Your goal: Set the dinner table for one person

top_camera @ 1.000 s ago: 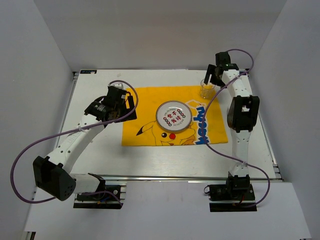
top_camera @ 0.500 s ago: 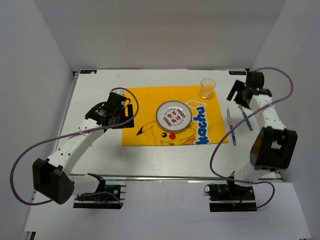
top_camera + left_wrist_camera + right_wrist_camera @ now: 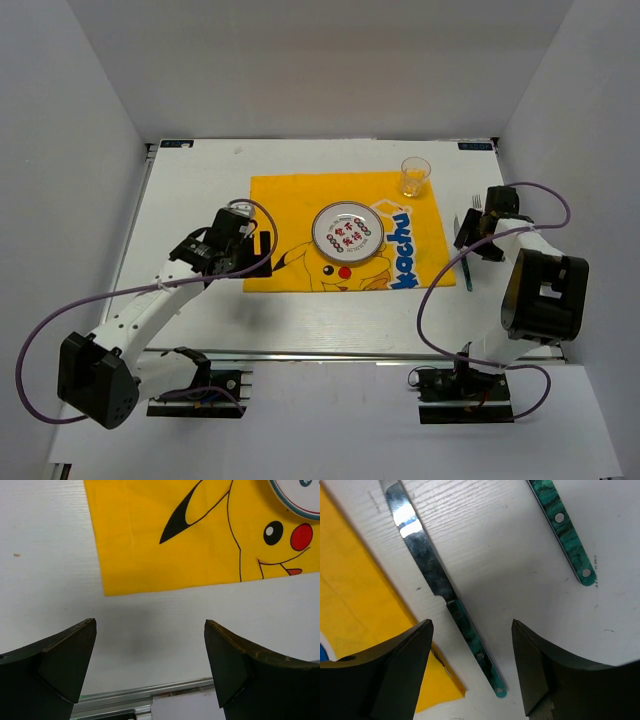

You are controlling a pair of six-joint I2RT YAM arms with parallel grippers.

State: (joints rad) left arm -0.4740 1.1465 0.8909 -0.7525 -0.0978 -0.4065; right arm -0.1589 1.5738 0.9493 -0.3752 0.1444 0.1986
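A yellow Pikachu-print cloth [image 3: 300,215] lies on the white dinner table [image 3: 190,190], with a round patterned plate [image 3: 346,234] on it and a clear glass [image 3: 415,177] at its far right corner. A knife with a green handle [image 3: 467,275] lies on the table just right of the cloth. A fork [image 3: 477,202] lies beside it, mostly under my right arm. My right gripper [image 3: 471,625] is open and low over the knife [image 3: 470,635], one finger on each side of the handle, neither touching it. My left gripper [image 3: 150,622] is open and empty over bare table by the cloth's near left corner [image 3: 107,587].
The fork's green handle [image 3: 565,535] lies to the right of the knife in the right wrist view. The table's metal front rail [image 3: 145,695] runs just below my left fingers. White walls enclose the table on three sides.
My right arm swung from the glass to the table's right side and came down over the knife, its jaws narrowing a little. My left arm drew back toward the near edge.
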